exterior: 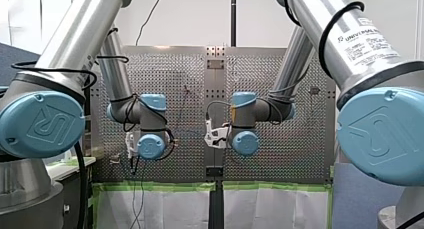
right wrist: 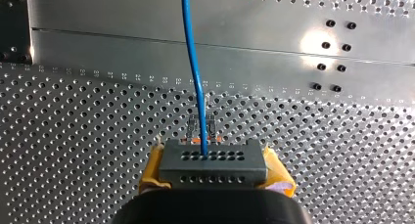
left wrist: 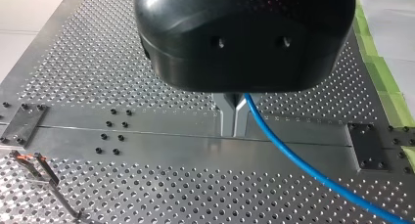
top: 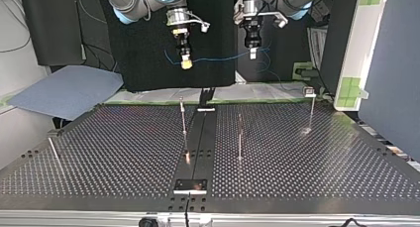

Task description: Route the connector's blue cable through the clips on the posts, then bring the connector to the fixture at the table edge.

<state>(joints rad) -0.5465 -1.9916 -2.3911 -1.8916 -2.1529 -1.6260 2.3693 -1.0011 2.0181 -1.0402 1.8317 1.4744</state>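
A grey connector (right wrist: 213, 161) with rows of holes sits between the yellow pads (right wrist: 152, 171) of my right gripper (right wrist: 213, 177), which is shut on it. The blue cable (right wrist: 193, 62) leaves its face and runs ahead over the table. In the left wrist view my left gripper (left wrist: 234, 131), black with metal fingers, is shut on the blue cable (left wrist: 313, 172). In the top view both grippers hang high above the table's far edge: my right gripper (top: 186, 64) at the left, my left gripper (top: 253, 53) at the right, with the cable (top: 218, 59) sagging between them.
Thin posts stand on the perforated table (top: 124, 152): one (top: 183, 119) left of the centre rail, one (top: 240, 140) right of it, one with a clip (top: 310, 92) far right, one (top: 53, 152) far left. A small plate (top: 190, 186) lies at the near edge.
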